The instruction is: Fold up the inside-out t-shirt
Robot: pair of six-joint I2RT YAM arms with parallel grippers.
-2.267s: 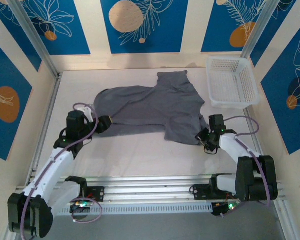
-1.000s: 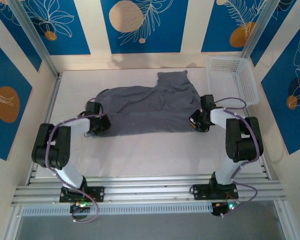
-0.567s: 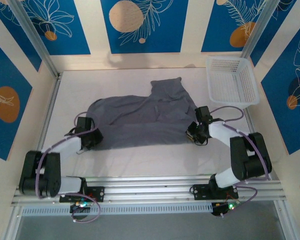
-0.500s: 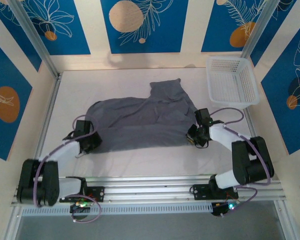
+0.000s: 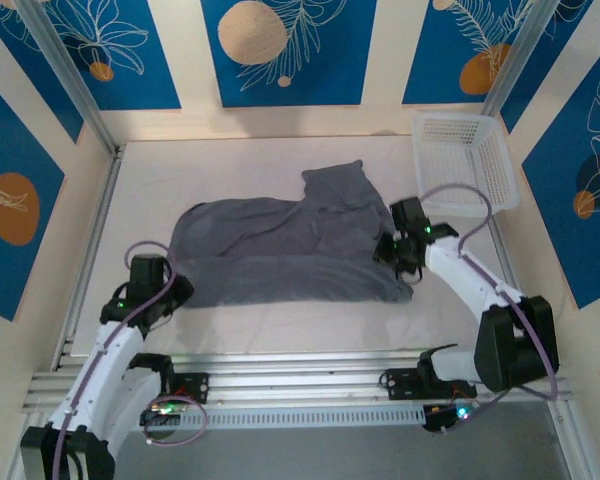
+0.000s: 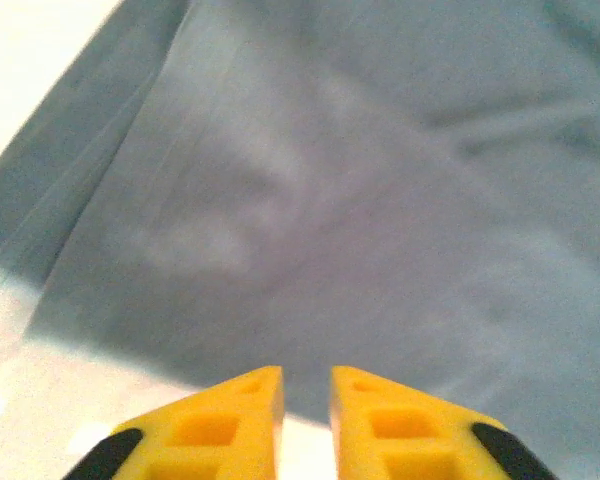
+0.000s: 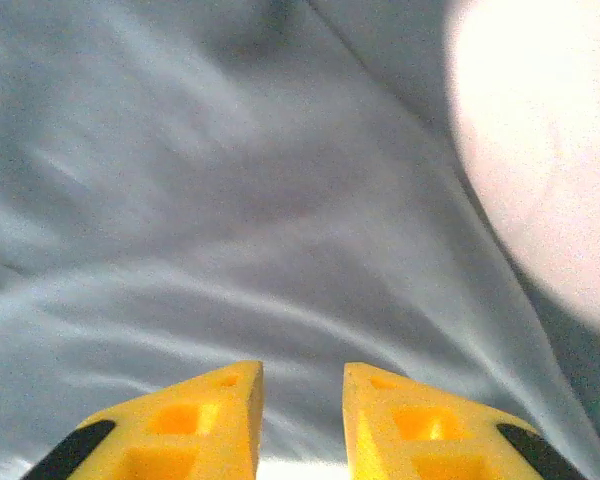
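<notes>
Soft matt grey cloth t-shirt, white perforated plastic basket, smooth matt white table, ribbed metal rail

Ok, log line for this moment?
slate-grey soft cloth t-shirt: spread on table | left pincer: open, empty, at near-left edge | right pincer: open, empty, over right side
</notes>
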